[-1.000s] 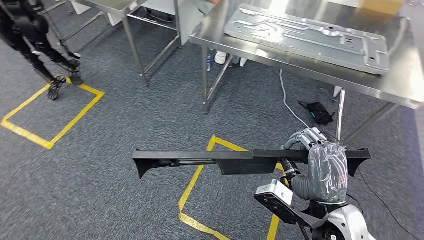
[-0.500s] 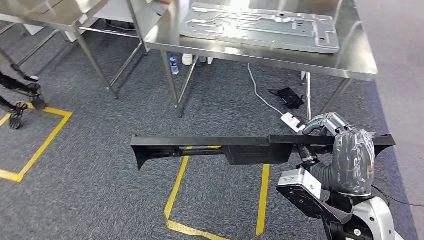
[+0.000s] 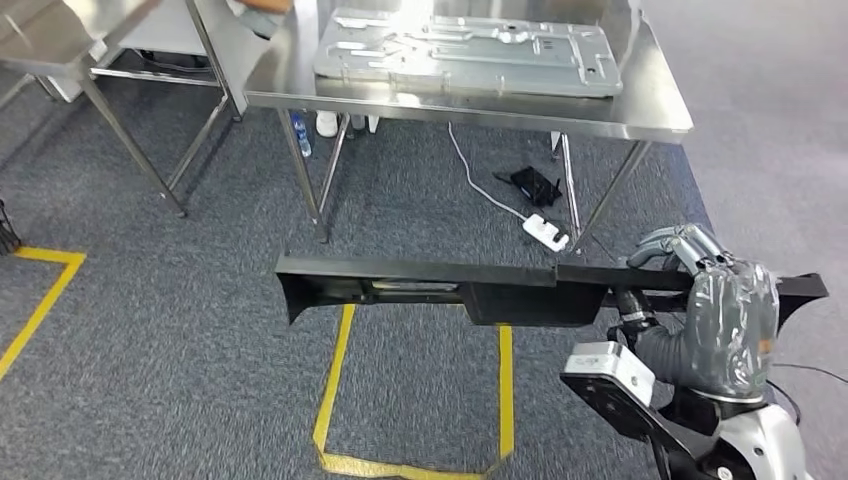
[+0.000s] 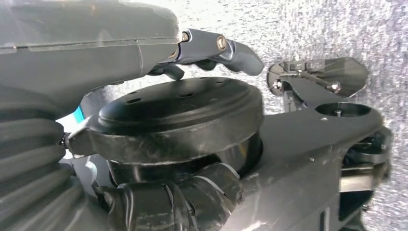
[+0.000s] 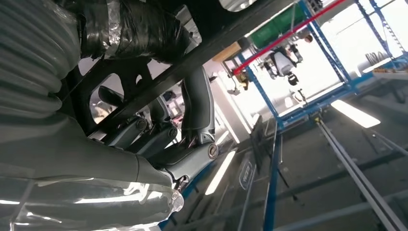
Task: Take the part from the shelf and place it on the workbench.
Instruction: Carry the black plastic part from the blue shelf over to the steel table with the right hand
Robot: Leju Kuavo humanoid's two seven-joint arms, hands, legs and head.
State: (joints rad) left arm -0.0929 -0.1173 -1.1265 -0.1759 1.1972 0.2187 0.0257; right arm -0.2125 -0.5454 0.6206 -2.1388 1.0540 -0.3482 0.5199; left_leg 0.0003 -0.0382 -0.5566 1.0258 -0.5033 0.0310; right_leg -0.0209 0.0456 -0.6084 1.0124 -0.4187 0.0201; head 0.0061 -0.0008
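In the head view, a long black part [image 3: 450, 285] hangs level above the carpet, and my right hand [image 3: 700, 290] grips it near its right end, fingers curled over the top edge. The right wrist view has the same hand [image 5: 159, 134] wrapped around the black bar [image 5: 216, 36]. Ahead stands the steel workbench [image 3: 650, 110], with a large grey sheet-metal panel [image 3: 470, 50] lying on it. The part is well short of the bench and lower than its top. My left hand [image 4: 211, 45] hangs by my body with its fingers loose and nothing in them.
Yellow tape lines [image 3: 345, 400] mark the carpet below the part. Under the workbench lie a white power strip [image 3: 545, 232] with its cable, a black object [image 3: 530, 185] and a bottle [image 3: 303, 135]. A second steel table [image 3: 60, 50] stands at the far left.
The whole picture has shifted as the camera turned: the workbench now sits more squarely ahead and the tape marks have slid left. The part stays in my right hand.
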